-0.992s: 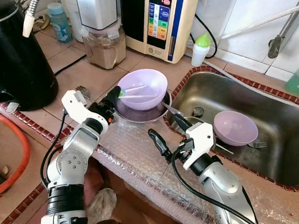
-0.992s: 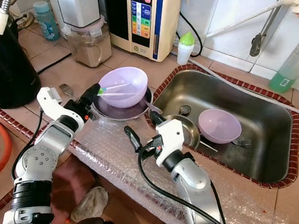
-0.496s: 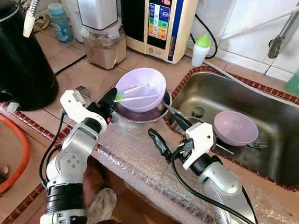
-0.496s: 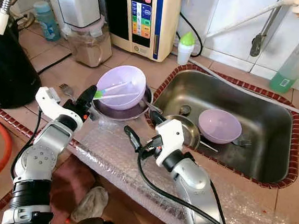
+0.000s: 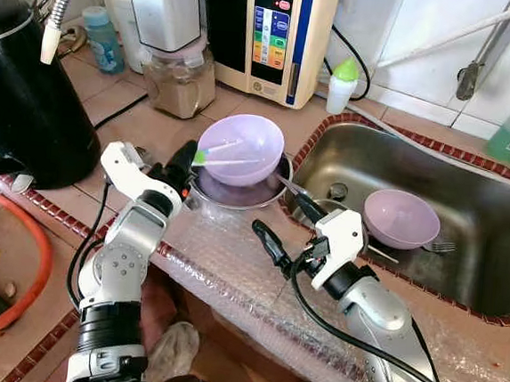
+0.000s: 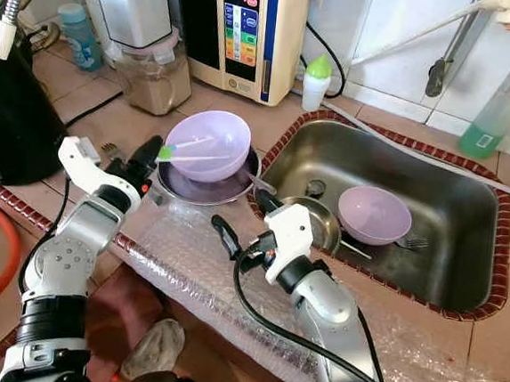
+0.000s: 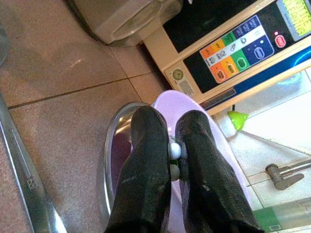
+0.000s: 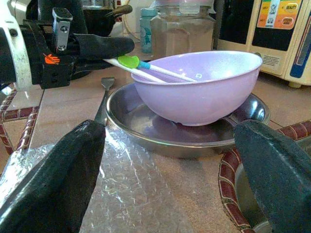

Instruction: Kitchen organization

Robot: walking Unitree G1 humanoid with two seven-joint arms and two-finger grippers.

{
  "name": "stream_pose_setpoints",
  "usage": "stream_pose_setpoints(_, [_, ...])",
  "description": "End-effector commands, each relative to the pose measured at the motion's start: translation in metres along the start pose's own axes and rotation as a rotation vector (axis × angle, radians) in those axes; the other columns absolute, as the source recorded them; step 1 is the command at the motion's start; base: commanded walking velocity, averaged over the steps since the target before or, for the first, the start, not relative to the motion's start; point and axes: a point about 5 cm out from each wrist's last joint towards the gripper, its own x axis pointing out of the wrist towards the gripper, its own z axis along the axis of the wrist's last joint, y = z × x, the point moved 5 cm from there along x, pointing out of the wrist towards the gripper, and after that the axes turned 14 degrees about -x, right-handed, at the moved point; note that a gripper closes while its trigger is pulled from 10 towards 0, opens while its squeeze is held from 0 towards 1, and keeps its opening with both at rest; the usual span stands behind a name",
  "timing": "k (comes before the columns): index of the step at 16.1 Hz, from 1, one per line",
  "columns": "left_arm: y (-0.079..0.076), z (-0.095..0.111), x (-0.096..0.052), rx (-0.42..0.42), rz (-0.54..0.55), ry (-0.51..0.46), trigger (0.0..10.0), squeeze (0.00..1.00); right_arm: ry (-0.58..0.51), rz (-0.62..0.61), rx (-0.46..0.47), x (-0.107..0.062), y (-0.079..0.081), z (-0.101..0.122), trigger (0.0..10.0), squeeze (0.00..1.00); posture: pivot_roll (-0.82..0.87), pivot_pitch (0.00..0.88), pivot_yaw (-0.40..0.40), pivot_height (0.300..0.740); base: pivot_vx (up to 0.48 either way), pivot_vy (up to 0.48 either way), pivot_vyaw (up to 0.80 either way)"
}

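Tiled kitchen counter, steel sink (image 5: 463,263) as our landmark.
Just beside the sink, a lilac bowl (image 5: 241,150) sits in a steel plate (image 6: 203,189); left gripper (image 5: 186,160) pinches the chopsticks (image 8: 146,69) at its rim, right gripper (image 5: 286,222) hangs spread wide nearby.

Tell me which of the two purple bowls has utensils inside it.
The purple bowl on the steel plate, on the counter beside the left gripper, holds white utensils. The purple bowl in the sink looks empty.
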Motion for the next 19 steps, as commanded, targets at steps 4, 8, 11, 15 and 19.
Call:
stream_pose_setpoints(4, [-0.014,0.015,0.0,0.068,-0.043,-0.048,0.0,0.0,-0.007,0.002,-0.008,0.003,-0.001,0.001,10.0,0.0,-0.04,0.001,0.078,0.74,0.0,0.0,0.0])
stream_pose_setpoints(8, [-0.056,0.026,0.0,0.287,-0.208,-0.081,0.0,0.0,-0.035,-0.017,-0.014,0.005,-0.015,0.01,10.0,0.0,-0.04,0.005,0.083,0.74,0.0,0.0,0.0])
stream_pose_setpoints(11, [-0.093,0.014,0.0,0.469,-0.368,-0.035,0.0,0.0,-0.073,-0.079,-0.061,0.009,-0.031,0.023,10.0,0.0,-0.04,0.003,0.081,0.74,0.0,0.0,0.0])
stream_pose_setpoints(15, [-0.11,-0.048,0.002,0.782,-0.575,0.243,0.0,0.0,-0.118,-0.159,-0.216,0.018,-0.047,0.044,10.0,0.0,-0.04,0.0,0.078,0.74,0.0,0.0,0.0])
stream_pose_setpoints(19, [-0.121,-0.077,-0.004,0.85,-0.697,0.367,0.0,0.0,-0.04,-0.183,-0.255,0.019,-0.056,0.03,10.0,0.0,-0.05,0.0,0.086,0.74,0.0,0.0,0.0])
